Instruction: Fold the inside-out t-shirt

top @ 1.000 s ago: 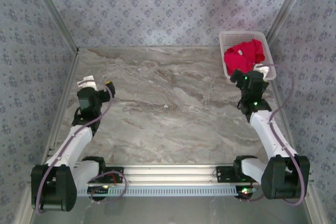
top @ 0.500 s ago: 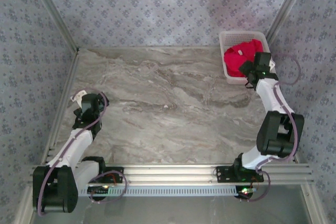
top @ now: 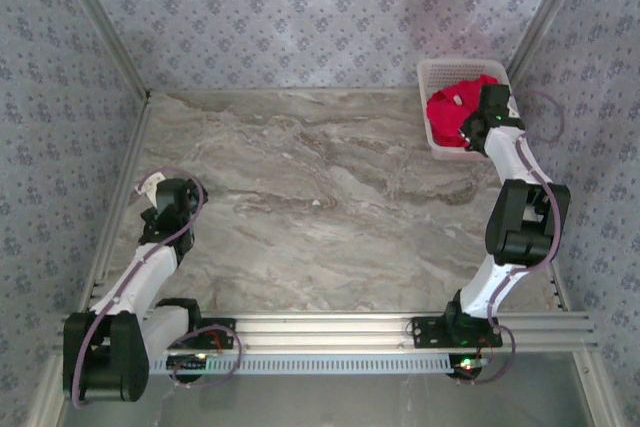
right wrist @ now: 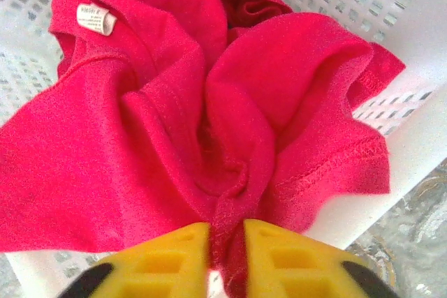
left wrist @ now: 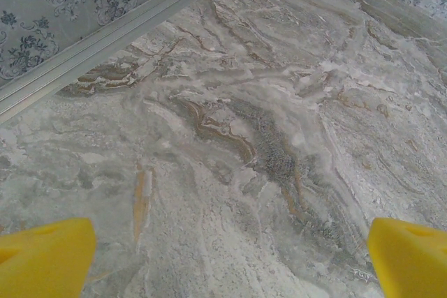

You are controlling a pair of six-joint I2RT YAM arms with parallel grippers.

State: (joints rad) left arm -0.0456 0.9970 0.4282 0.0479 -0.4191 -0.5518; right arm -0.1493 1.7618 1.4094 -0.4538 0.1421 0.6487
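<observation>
A fold of the inside-out t-shirt (right wrist: 209, 102), bunched in the white mesh basket (right wrist: 419, 130), is clamped between the fingers of the right gripper (right wrist: 227, 256), with the white tag (right wrist: 96, 19) seen beyond them. The left gripper (left wrist: 227, 259) is held wide open over the marble table (left wrist: 265, 102).

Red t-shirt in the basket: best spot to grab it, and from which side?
On the t-shirt, take the raised fold bunched up by the basket's rim. Come down from above, over that rim. The cloth is crumpled, and that ridge stands up narrow enough for two fingers. The right gripper pinches it there.
</observation>
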